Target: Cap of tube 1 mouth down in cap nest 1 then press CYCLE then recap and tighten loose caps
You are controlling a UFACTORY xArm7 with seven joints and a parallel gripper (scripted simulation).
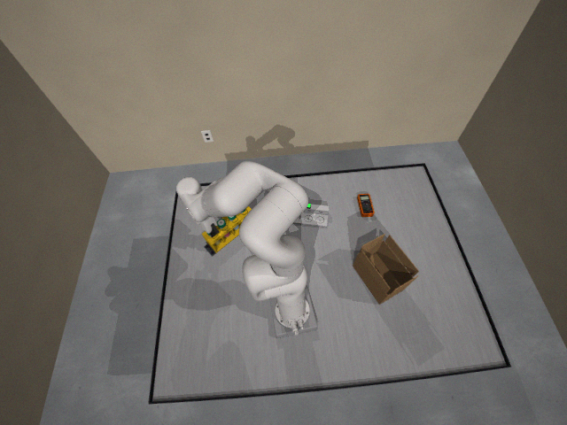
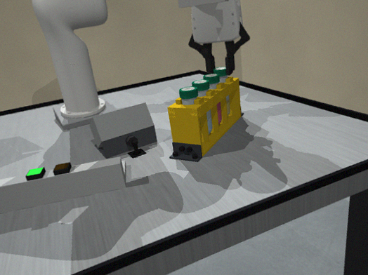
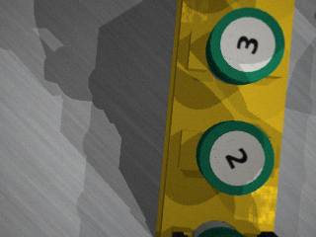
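The yellow decapping station [image 2: 206, 117] holds four tubes with green caps. My gripper [image 2: 222, 66] stands upright over its far end, shut on the cap of tube 1 [image 2: 219, 70], which sits on its tube. In the wrist view this cap [image 3: 219, 231] just shows at the bottom edge, with cap 2 [image 3: 235, 158] and cap 3 [image 3: 247, 44] beyond it on the rack. The cap of tube 4 [image 2: 188, 92] is at the near end. On the grey cap tray [image 2: 49, 189] the green lamp [image 2: 35, 172] is lit and the amber lamp [image 2: 62, 167] is dark. The nests are hidden from this side.
A grey box [image 2: 122, 128] with a small black part [image 2: 134, 145] stands between the arm's base and the rack. An orange multimeter [image 1: 365, 204] and an open cardboard box [image 1: 384, 267] lie to the right. The table's edge runs close behind the rack.
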